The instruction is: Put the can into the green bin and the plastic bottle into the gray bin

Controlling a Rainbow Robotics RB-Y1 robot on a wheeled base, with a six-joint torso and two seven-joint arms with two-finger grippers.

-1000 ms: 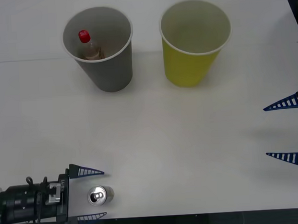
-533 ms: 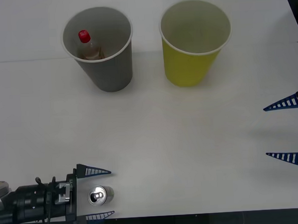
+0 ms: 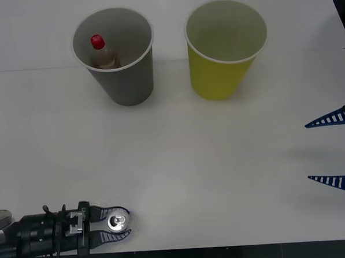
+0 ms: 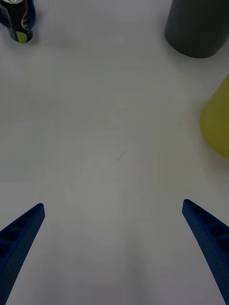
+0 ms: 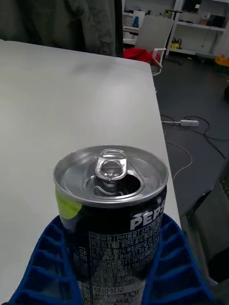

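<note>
My left gripper [image 3: 115, 222] lay low at the near left corner of the table [image 3: 180, 157], its arm stretched flat and pointing to the right. Its blue fingers [image 5: 47, 267] were squeezed tight on the can [image 3: 115, 221], one on each side. The can stood upright between them, shiny top up and the opening already popped. I could not tell if the can still touched the table or was lifted a little.

My right gripper [image 3: 332, 149] waited at the right edge of the table, well away from everything. Its two fingers [image 4: 21, 233] were spread wide apart with nothing between them.

The table was white and plain. The gray bin [image 3: 118, 57] stood at the far side, with the green bin [image 3: 223, 51] near it on the right. The plastic bottle [image 3: 102, 53] was already inside the gray bin, red cap up. Past the table edge I saw a room with a dark floor, a white chair [image 5: 155, 40], some cables and shelves.

Half a second before, the left fingers were open on both sides of the can. Now they had closed in on it. The right gripper had not moved.
</note>
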